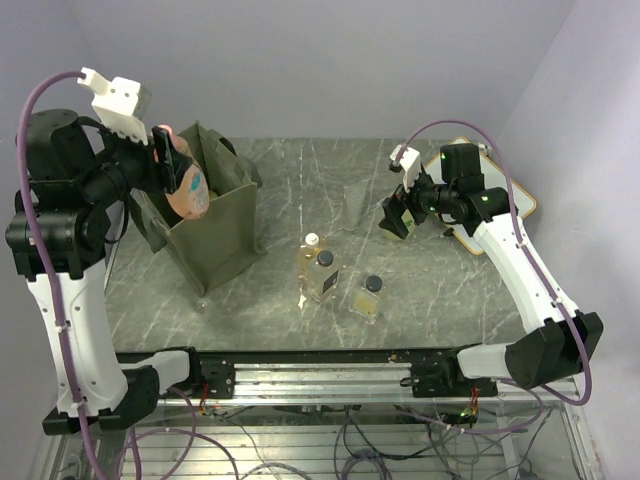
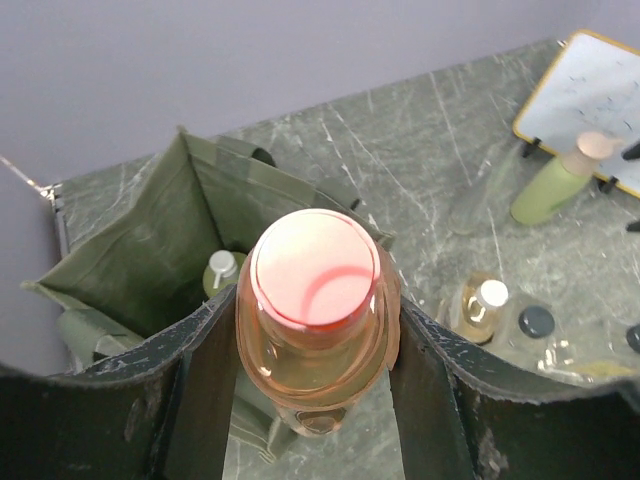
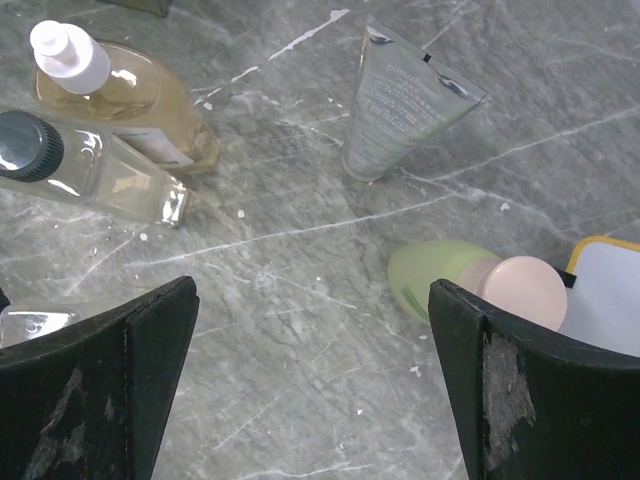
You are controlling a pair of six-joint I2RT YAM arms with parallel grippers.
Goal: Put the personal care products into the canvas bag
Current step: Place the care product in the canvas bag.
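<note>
Left wrist view showed the left tool clenched on the orange bottle, poised over the rim of the open canvas bag, where a small green bottle already lay. The drop appeared to be in hand: centre over the mouth, lower, release. The right tool hung wide open above the tabletop, beside a pink-capped green bottle.

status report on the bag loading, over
Left gripper shut on orange bottle, above the canvas bag. Right gripper open, near the yellow-green bottle by the whiteboard. Bag mouth open, nothing blocking it.
</note>
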